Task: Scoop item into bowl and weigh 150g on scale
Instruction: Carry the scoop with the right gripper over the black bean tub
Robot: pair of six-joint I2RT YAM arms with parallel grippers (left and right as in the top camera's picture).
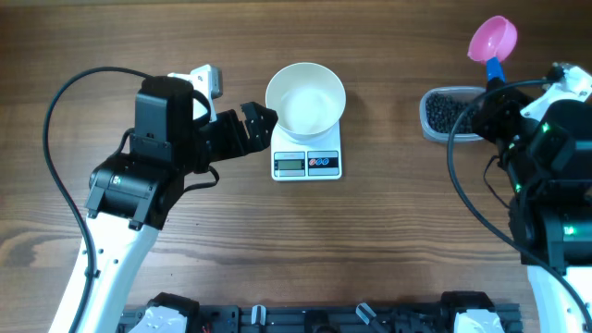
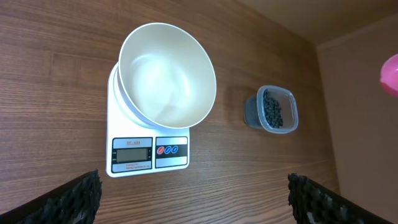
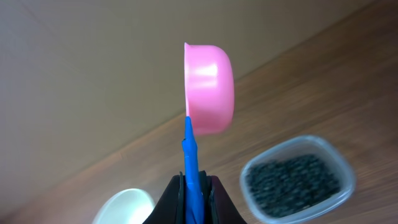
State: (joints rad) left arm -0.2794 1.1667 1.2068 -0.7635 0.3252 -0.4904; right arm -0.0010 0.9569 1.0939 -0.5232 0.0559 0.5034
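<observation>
The white bowl [image 1: 305, 96] [image 2: 166, 73] [image 3: 125, 207] stands on the white scale [image 1: 306, 163] [image 2: 146, 153] and holds nothing. Small black beans [image 1: 450, 112] [image 2: 272, 109] [image 3: 292, 182] fill a clear plastic tub [image 1: 430, 127] [image 3: 345, 180] at the right. My right gripper [image 1: 494, 83] [image 3: 195, 186] is shut on the blue handle [image 3: 189, 168] of a pink scoop [image 1: 492, 39] [image 3: 210, 88], which it holds in the air above the tub. My left gripper [image 1: 261, 122] [image 2: 194, 196] stands open just left of the scale, nothing between its fingers [image 2: 74, 196].
The left arm's black body [image 1: 157, 139] lies over the table's left part, with a black cable [image 1: 65, 102] looping behind it. The right arm [image 1: 550, 176] fills the right edge. A small white piece is part of the left arm.
</observation>
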